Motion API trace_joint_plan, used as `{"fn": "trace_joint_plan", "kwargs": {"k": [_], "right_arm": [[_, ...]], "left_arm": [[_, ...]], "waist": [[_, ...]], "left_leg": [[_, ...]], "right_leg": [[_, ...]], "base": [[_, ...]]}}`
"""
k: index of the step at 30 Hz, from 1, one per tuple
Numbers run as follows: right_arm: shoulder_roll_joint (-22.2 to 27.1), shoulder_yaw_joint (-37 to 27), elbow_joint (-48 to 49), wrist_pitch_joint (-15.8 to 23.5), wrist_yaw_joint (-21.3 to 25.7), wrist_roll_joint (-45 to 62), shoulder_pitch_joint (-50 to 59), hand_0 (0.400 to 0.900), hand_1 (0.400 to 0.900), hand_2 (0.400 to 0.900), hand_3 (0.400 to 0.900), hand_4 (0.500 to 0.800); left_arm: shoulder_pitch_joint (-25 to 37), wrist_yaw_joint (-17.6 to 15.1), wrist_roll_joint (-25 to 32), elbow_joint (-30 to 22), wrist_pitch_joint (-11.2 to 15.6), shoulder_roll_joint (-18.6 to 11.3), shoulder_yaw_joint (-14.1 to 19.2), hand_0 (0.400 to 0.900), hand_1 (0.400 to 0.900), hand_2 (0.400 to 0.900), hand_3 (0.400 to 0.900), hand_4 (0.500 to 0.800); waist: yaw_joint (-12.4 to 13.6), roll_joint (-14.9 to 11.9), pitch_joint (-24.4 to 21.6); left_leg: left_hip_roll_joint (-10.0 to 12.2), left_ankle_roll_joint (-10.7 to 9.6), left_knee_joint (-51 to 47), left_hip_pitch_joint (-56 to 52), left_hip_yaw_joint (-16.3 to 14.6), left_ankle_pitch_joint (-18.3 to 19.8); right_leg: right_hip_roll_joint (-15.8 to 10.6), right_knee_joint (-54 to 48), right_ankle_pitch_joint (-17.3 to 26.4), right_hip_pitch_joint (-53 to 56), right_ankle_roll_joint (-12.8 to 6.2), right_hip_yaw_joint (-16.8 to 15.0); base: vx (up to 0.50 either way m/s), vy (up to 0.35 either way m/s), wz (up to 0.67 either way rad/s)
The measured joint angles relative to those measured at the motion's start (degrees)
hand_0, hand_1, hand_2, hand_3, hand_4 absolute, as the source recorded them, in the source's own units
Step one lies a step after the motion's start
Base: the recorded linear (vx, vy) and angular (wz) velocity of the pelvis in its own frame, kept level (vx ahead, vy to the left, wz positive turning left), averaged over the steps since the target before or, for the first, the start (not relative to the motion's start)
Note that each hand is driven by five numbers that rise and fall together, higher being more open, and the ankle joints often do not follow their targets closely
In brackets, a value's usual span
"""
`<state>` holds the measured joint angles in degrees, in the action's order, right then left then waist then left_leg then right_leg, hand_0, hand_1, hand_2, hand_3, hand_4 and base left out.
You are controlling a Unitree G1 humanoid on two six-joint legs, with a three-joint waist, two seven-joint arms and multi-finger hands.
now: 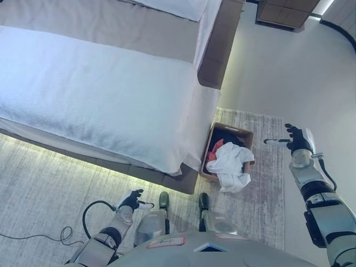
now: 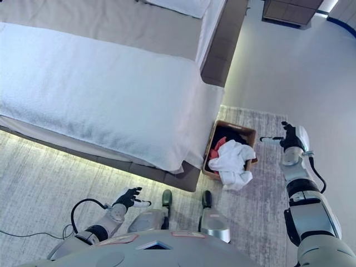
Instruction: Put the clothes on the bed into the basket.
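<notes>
- The clothes are sitting in the basket [image 1: 245,135] down on the rug [image 1: 271,189], right at the corner of the bed [image 1: 100,89]. There's a white garment [image 1: 231,165] on top, plus a red piece [image 1: 217,148] and something dark under it. The bed top is looking bare from here, so I'm guessing the job is pretty much wrapped up.
- The sketchy bit: that white garment is drooping over the basket's near rim and hanging outside. My bet is it's going to slide out onto the rug if anything bumps the basket, though most of it is lying inside.
- The right hand [image 1: 297,138] is floating beside the basket, apart from it, fingers spread and holding nothing. Swinging it back carelessly could be clipping the rim.
- The left hand [image 1: 132,199] is hanging low by the bed's edge, fingers loosely spread, also empty.
- The robot is standing really close to the basket, so any step forward is risking a kick.
</notes>
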<state>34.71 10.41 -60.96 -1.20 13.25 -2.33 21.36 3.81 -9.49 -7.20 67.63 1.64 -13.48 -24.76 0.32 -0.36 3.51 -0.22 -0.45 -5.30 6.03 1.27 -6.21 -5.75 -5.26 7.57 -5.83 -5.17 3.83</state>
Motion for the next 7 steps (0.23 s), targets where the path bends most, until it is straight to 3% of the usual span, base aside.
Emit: {"fn": "trace_joint_plan", "kwargs": {"k": [7], "right_arm": [[-2.15, -0.01, -0.55, 0.62, -0.33, 0.02, -3.03, 0.900, 0.900, 0.900, 0.900, 0.800]], "left_arm": [[-0.11, 0.28, 0.04, 0.00, 0.53, 0.05, 0.07, 0.900, 0.900, 0.900, 0.900, 0.800]], "waist": [[-0.08, -0.01, -0.41]], "left_leg": [[0.13, -0.14, -0.01, -0.78, -0.04, 0.10]], "right_leg": [[0.11, 0.00, -0.16, 0.78, 0.21, -0.01]], "base": [[0.00, 0.000, 0.00]]}}
